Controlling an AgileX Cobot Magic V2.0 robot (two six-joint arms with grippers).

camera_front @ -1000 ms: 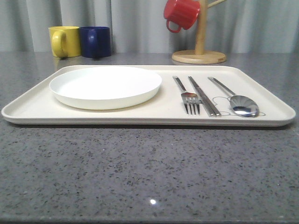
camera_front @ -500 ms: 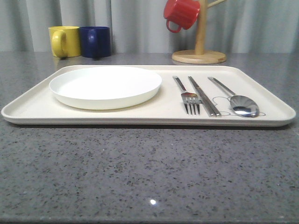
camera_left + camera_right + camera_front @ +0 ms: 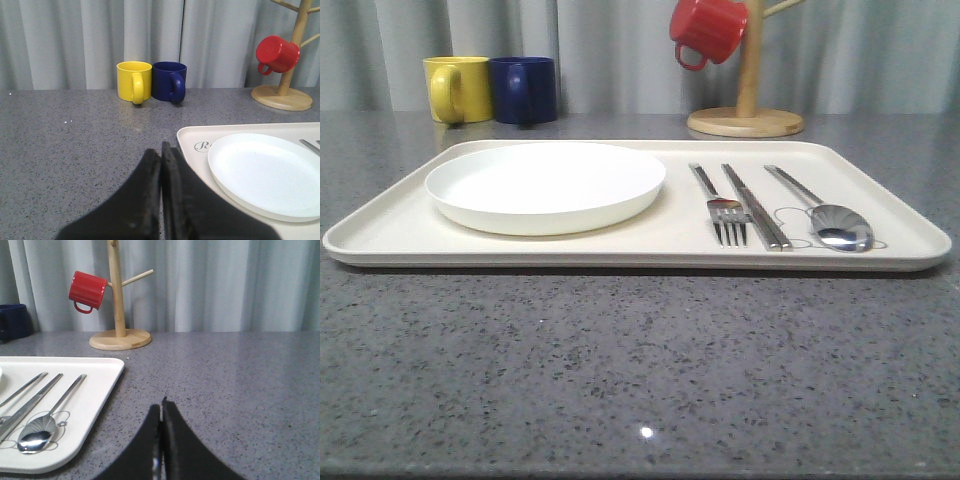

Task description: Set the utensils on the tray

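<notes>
Tray (image 3: 400,235): cream, rectangular, low rim; lies flat on the grey counter (image 3: 620,370), long side toward the near edge.
Plate (image 3: 546,185): round, white, empty; sits on the left half of the tray.
Fork (image 3: 722,207): on the right half of the tray, just right of the plate, tines toward the near edge.
Chopsticks (image 3: 756,206): one pair, lying together just right of the fork, roughly parallel to it.
Spoon (image 3: 825,215): rightmost utensil, bowl toward the near edge, resting over the grey drawing printed on the tray.
Utensil spacing: the three items lie side by side, handles pointing far; the fork and chopsticks are very close at the near end, contact cannot be told; the spoon is apart.
Left gripper (image 3: 161,165): jaws closed against each other, nothing between them; hangs above the counter near the tray's left end.
Right gripper (image 3: 161,412): jaws closed against each other, nothing between them; hangs above the bare counter to the right of the tray.
Mugs: yellow mug (image 3: 458,88) and blue mug (image 3: 525,89) stand side by side on the far left of the counter; red mug (image 3: 708,29) hangs on the wooden mug stand (image 3: 747,110) at far right.
Task progress: judged complete. All three utensils rest inside the tray rim; no utensil is seen lying on the counter.
Remaining work: none apparent.
</notes>
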